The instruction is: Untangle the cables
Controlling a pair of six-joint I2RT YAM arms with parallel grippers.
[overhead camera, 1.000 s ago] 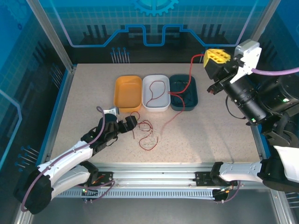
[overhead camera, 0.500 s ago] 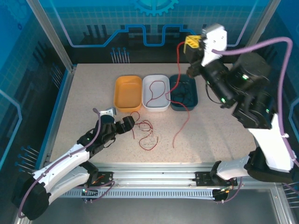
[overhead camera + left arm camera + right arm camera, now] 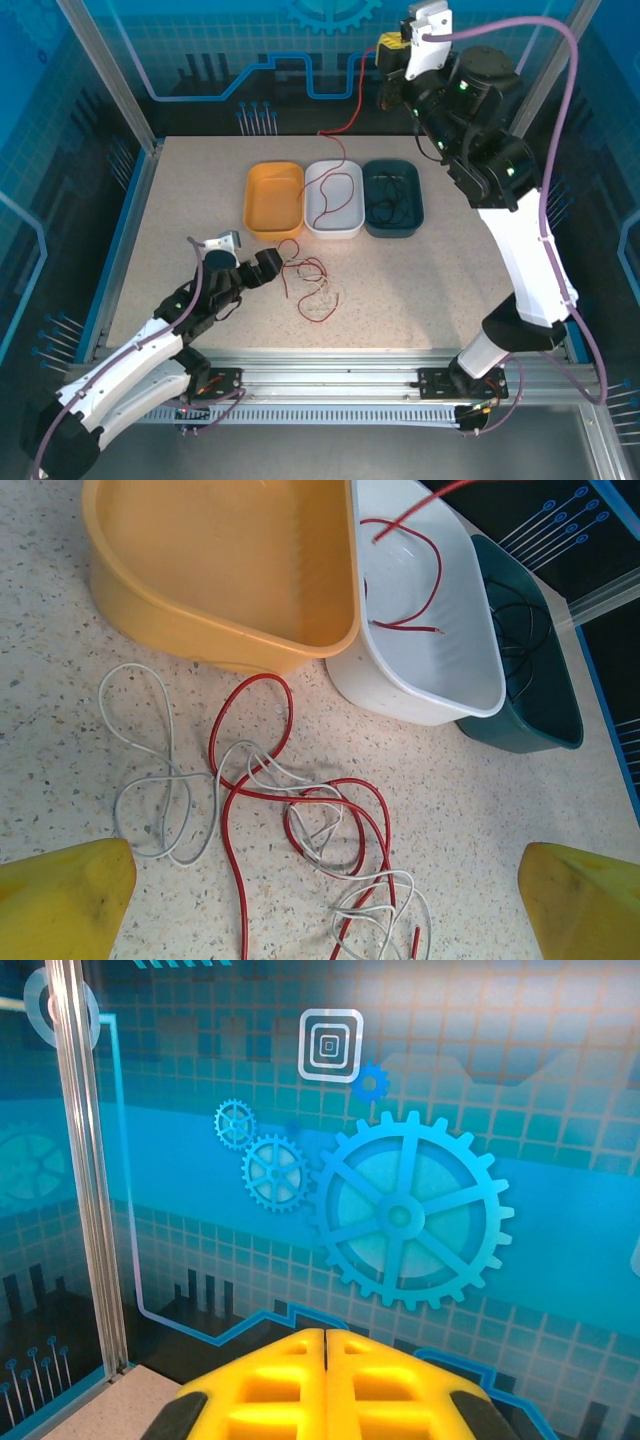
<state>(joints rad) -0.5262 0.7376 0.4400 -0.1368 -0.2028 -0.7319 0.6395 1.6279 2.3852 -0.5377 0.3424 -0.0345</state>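
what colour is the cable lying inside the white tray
The cable is red, clearest in the left wrist view.

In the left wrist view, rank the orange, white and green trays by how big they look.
1. orange tray, nearest the camera.
2. white tray.
3. green tray, farthest, partly behind the white one.
Nearness drives this order; true sizes stay unsure.
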